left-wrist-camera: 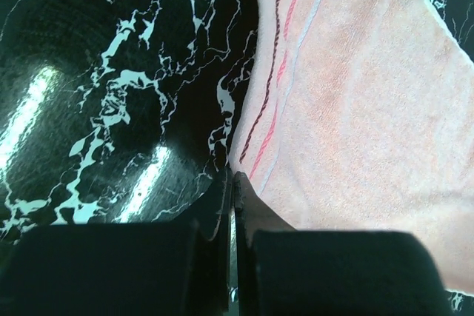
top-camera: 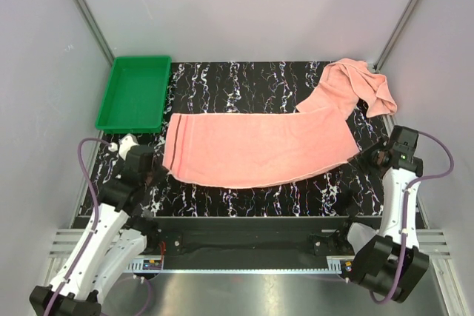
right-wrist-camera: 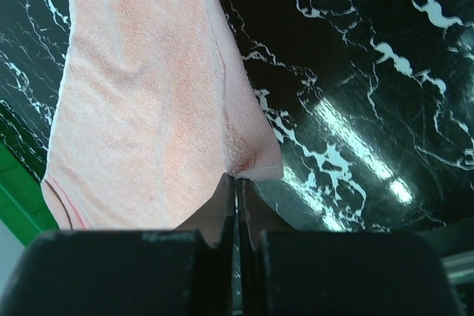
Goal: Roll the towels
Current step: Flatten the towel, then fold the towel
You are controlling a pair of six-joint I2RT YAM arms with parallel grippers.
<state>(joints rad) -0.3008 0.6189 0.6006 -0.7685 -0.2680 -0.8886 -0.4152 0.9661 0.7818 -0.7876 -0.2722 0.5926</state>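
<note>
I count two towels, the flat towel [top-camera: 259, 149] at centre and the bunched towel [top-camera: 363, 83] upper right; one green tray [top-camera: 133, 94]; two grippers, the left gripper [top-camera: 159, 175] and the right gripper [top-camera: 363, 158].

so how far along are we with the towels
Nothing is rolled yet. One towel lies spread flat, and the left fingers and right fingers are shut on its near corners. Left to do: rolling it, then the crumpled towel at the far right.

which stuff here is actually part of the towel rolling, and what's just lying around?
Part of the job:
- spread towel, its near corners pinched by the left gripper and right gripper
- bunched towel, far right

Lying about:
- green tray, far left
- black marbled tabletop
</note>
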